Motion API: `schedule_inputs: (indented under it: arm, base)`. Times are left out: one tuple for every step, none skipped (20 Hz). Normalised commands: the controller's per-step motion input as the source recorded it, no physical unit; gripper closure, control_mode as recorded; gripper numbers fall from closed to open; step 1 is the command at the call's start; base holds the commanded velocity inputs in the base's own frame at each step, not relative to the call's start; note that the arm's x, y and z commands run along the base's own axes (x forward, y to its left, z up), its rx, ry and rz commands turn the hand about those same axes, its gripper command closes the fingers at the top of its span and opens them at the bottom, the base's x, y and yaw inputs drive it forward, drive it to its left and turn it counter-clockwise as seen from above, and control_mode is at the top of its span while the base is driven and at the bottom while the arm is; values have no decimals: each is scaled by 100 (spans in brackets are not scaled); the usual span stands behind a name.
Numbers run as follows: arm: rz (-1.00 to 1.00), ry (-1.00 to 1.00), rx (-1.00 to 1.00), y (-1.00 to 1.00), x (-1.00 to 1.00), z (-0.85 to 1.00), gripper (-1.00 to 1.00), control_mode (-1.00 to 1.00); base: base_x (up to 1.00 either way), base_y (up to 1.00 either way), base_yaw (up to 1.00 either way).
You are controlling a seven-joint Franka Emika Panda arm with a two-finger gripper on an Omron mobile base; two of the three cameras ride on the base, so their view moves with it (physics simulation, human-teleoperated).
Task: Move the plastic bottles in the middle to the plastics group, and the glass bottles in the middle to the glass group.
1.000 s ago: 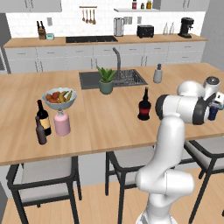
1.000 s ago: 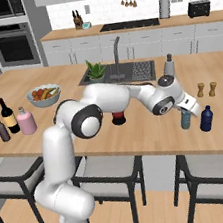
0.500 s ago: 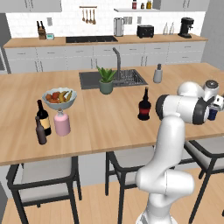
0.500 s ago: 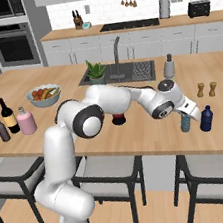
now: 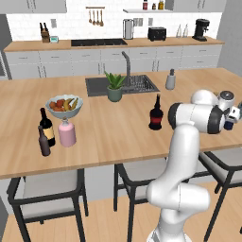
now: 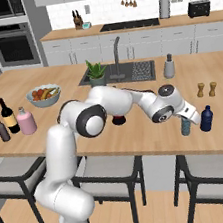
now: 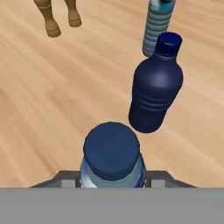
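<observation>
Key relation: you had the tool (image 6: 186, 120) reaching down over a plastic bottle (image 7: 112, 158) with a dark blue cap, its long axis upright and running at a clear slant to the tool's own axis, the cap centred between the two finger tips.
Bottle versus group: that bottle stood just beside the dark blue bottle (image 7: 155, 87) of the plastics group, with the ribbed teal-blue bottle (image 7: 157, 27) beyond it; the base of the gripped bottle was hidden, so you could not tell whether it touched the counter (image 7: 65, 92).
Tool state: clenched on the plastic bottle, a jaw on each side just below the cap.
Arm pose: you had the arm stretched far out to the right end of the counter, elbow bent low, wrist turned down over the group.
Left to do: the squat glass bottle (image 5: 156, 114) stood in the middle, well apart from the wine bottle (image 5: 46, 127) and slim brown bottle (image 5: 43, 141) at the far left.
Bystanders: two brown shakers (image 7: 59, 17) stood apart from the blue bottles.
</observation>
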Motion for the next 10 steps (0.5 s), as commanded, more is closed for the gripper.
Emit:
schedule_inputs:
  arm:
    - [-4, -1, 0, -19, 20, 31, 100, -100]
    - [-4, 0, 0, -24, 24, 29, 100, -100]
    - [-5, 0, 0, -26, 34, 24, 100, -100]
    - [-5, 0, 0, -31, 39, 19, 100, -100]
    - [-5, 0, 2, -37, 36, 16, 100, -100]
    - [-5, 0, 3, -36, 29, 9, 100, -100]
    - [-4, 0, 2, -32, 24, 0, 100, -100]
    - [-3, 0, 1, -27, 16, 0, 100, -100]
    - [-1, 0, 0, -14, 16, -1, 100, -100]
    - [0, 0, 1, -12, 6, -7, 100, -100]
  base:
    - [0, 0, 0]
    - [0, 0, 0]
    - [0, 0, 0]
    - [0, 0, 0]
    - [0, 0, 0]
    - [0, 0, 0]
    - [0, 0, 0]
    - [0, 0, 0]
    - [0, 0, 0]
    - [0, 0, 0]
